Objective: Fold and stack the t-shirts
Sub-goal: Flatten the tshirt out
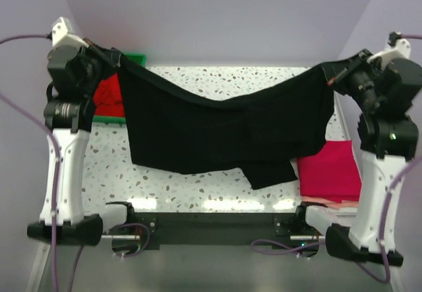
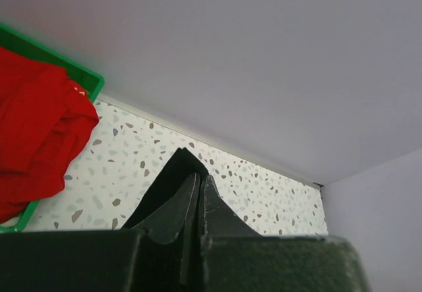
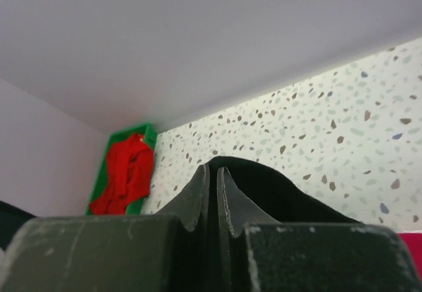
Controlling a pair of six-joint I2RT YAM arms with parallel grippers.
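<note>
- The left fingers (image 2: 175,215) are pressed together on one top corner of the black t-shirt (image 1: 217,130), with only a thin seam between them and a peak of black cloth rising just past their tips.
- The right fingers (image 3: 245,206) are likewise closed tight on the opposite top corner, with black cloth bulging out beyond them.
- The black t-shirt hangs stretched between the two raised arms above the speckled surface (image 1: 198,186). Its top edge sags in the middle, and one lower corner droops further on the right.
- Whether the bottom hem touches the surface cannot be told.
- The red t-shirts (image 2: 33,127) lie crumpled in the green tray (image 2: 87,76) at the far left corner of the surface, behind the left arm.
- The magenta-pink t-shirt (image 1: 333,170) lies flat on the surface near the right arm's base, its left edge partly hidden behind the hanging black cloth.
</note>
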